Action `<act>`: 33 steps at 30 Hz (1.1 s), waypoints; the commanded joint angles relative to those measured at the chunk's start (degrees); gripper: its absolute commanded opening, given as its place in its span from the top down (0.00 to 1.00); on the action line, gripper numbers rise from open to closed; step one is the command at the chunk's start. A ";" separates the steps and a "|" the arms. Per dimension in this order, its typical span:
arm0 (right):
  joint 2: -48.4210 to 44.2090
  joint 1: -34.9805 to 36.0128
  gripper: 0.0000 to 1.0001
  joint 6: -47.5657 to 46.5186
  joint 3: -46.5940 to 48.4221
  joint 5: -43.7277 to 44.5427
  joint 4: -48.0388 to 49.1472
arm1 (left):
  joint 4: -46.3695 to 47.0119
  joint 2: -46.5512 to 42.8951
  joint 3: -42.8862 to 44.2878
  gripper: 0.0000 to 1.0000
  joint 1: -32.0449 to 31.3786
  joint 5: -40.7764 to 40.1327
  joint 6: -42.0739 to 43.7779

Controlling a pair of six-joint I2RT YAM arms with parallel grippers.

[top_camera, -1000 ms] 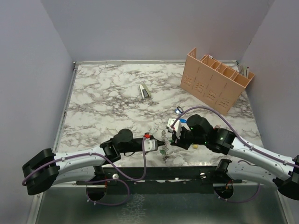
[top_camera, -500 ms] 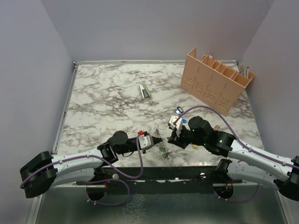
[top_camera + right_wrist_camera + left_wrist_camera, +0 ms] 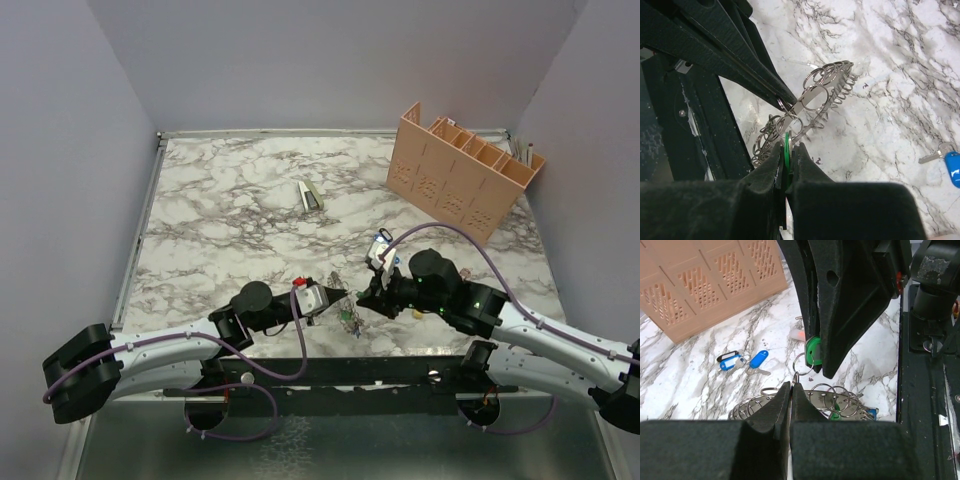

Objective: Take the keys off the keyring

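The keyring (image 3: 350,320) is a grey band strung with many small split rings (image 3: 822,394) (image 3: 799,105), near the table's front edge between both grippers. My right gripper (image 3: 364,296) (image 3: 788,147) is shut on a green-headed key (image 3: 787,142) (image 3: 813,351) that hangs on a small split ring (image 3: 801,364). My left gripper (image 3: 343,294) (image 3: 791,386) is shut on the lower edge of that small ring, tip to tip with the right one. Two loose blue-headed keys (image 3: 758,359) (image 3: 381,238) lie on the marble beyond.
A tan slotted organizer (image 3: 465,175) stands at the back right. A small grey-white object (image 3: 310,195) lies mid-table. The black front rail (image 3: 925,390) runs just beside the keyring.
The left gripper has turned and risen a little, still close to the right gripper's tip. The right gripper's tip has shifted slightly left, and the keyring bundle still sits about where it was.
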 commanded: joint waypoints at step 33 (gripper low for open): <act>10.02 -0.10 0.99 7.83 -3.81 -9.41 9.98 | 14.35 -5.57 -6.47 1.00 0.26 1.68 -3.85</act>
